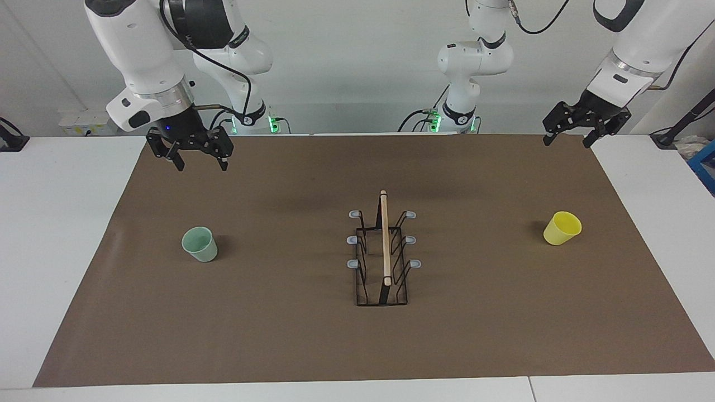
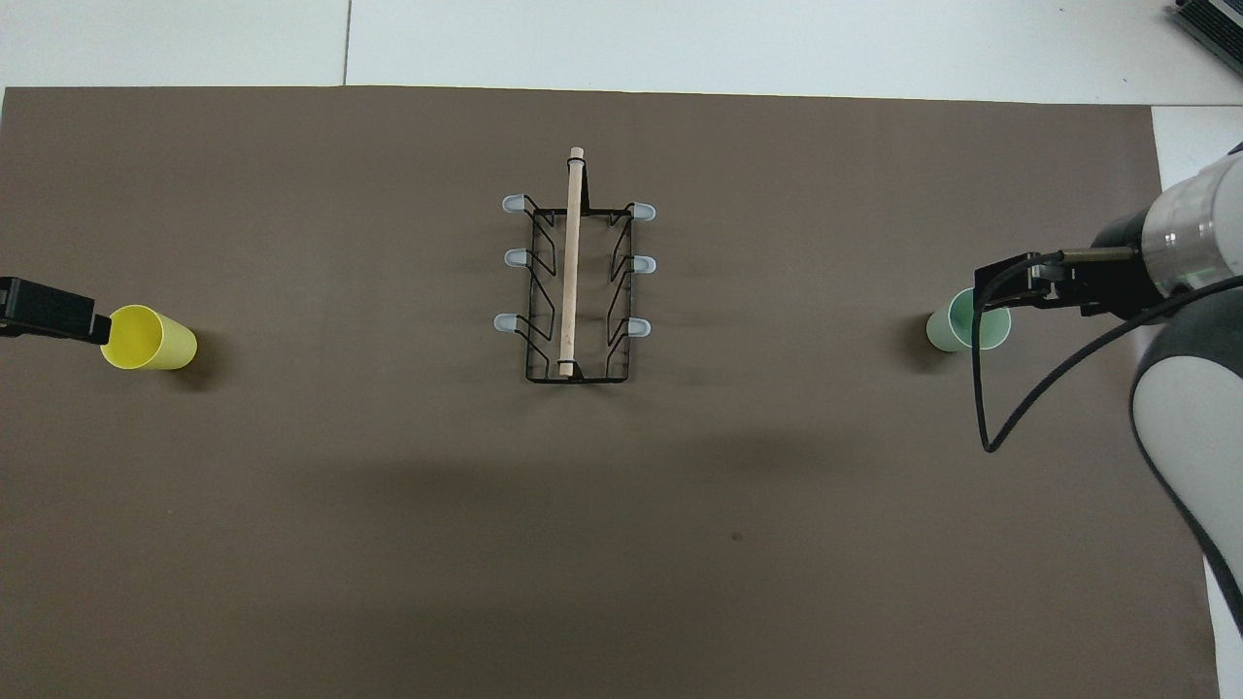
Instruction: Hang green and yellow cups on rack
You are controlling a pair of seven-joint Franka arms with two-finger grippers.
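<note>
The pale green cup (image 1: 200,244) stands upright, mouth up, on the brown mat toward the right arm's end; it also shows in the overhead view (image 2: 952,325). The yellow cup (image 1: 562,228) stands upright toward the left arm's end (image 2: 148,338). The black wire rack (image 1: 382,251) with its wooden bar stands mid-mat between them (image 2: 575,282), all its prongs bare. My right gripper (image 1: 200,161) hangs open and empty over the mat, apart from the green cup. My left gripper (image 1: 568,138) hangs open and empty over the mat's corner, apart from the yellow cup.
The brown mat (image 1: 279,335) covers most of the white table (image 1: 56,223). In the overhead view the right gripper (image 2: 1005,286) and its cable overlap the green cup's rim, and only the left gripper's tip (image 2: 53,313) shows beside the yellow cup.
</note>
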